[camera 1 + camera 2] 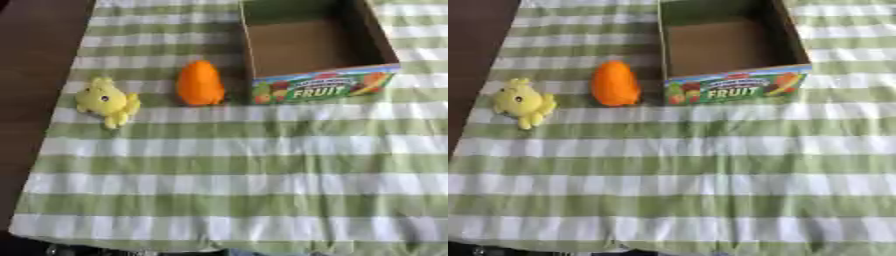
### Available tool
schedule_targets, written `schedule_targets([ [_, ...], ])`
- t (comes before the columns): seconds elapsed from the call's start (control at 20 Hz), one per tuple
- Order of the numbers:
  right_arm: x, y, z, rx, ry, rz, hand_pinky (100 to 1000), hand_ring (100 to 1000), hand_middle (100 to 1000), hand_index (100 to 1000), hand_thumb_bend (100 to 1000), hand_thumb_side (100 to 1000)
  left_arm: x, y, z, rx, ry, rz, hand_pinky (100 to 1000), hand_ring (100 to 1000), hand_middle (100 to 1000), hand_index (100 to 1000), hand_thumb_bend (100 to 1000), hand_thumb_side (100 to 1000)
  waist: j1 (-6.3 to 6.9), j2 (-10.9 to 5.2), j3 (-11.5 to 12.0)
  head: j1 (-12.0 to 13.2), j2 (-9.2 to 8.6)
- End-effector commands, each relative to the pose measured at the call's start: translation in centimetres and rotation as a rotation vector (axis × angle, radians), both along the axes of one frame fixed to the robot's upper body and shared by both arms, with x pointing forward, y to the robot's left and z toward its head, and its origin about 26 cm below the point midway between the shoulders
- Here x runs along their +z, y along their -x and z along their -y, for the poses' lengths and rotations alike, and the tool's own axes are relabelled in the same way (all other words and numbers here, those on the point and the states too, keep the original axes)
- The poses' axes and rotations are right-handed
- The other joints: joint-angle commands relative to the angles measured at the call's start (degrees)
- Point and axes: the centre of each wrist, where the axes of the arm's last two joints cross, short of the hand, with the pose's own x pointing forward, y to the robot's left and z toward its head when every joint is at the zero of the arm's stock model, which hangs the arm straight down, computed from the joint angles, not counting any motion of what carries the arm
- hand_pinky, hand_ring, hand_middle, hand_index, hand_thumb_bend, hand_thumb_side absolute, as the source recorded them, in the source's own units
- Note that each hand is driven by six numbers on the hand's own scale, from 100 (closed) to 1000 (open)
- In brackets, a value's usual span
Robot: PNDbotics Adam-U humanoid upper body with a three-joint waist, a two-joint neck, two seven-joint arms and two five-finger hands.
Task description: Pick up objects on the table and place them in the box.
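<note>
Neither hand is in view, so finger state cannot be told. The orange object (pixel 200 83) stands just left of the box (pixel 319 86); the yellow toy (pixel 106 101) lies farther left.

You can read one word only: "FRUIT", in large pale letters on the colourful printed front panel of the cardboard box (pixel 325 85). A smaller line of print sits just above it, too blurred to make out.
</note>
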Motion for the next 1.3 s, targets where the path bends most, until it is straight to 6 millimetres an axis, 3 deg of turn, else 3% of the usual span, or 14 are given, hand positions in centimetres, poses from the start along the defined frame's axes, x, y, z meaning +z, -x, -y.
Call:
schedule_targets([
  [0.05, 1.2, 0.5, 0.4, -0.002, 0.026, 0.019, 728, 867, 810, 888, 100, 1000, 1.3, 0.4, -0.4, 0.012, -0.038, 0.031, 649, 764, 745, 877, 264, 971, -0.07, -1.19, 0.2, 0.1, -0.61],
  [0.6, 1.1, 0.5, 0.3, 0.007, 0.033, 0.006, 729, 866, 809, 883, 100, 1000, 1.6, 0.3, -0.2, -0.003, -0.072, 0.007, 650, 766, 749, 878, 248, 978, -0.22, -1.46, 0.3, 0.0, -0.24],
  [0.9, 1.0, 0.5, 0.2, 0.013, 0.042, -0.005, 729, 866, 809, 882, 100, 1000, 2.7, -0.2, 1.1, -0.036, -0.112, -0.033, 650, 775, 756, 881, 252, 971, 0.00, -1.82, 0.3, 1.0, -0.90],
  [1.1, 0.9, 0.5, 0.1, 0.018, 0.049, -0.014, 730, 866, 809, 881, 100, 1000, 4.3, -0.7, 2.7, -0.077, -0.210, -0.020, 674, 796, 778, 905, 326, 990, 0.27, -2.22, -0.1, 1.2, -0.68],
  [1.25, 1.1, 0.4, -0.2, 0.031, 0.056, -0.015, 730, 866, 809, 880, 100, 1000, 5.3, -0.9, 4.0, -0.121, -0.329, -0.016, 694, 816, 797, 923, 492, 1000, 0.46, -2.17, -0.7, 1.7, -0.90],
  [1.3, 1.1, 0.4, -0.3, 0.036, 0.060, -0.014, 730, 866, 809, 880, 100, 1000, 5.3, -0.9, 4.2, -0.134, -0.376, -0.029, 711, 831, 808, 926, 595, 1000, 0.54, -2.14, -0.9, 1.8, -0.96],
])
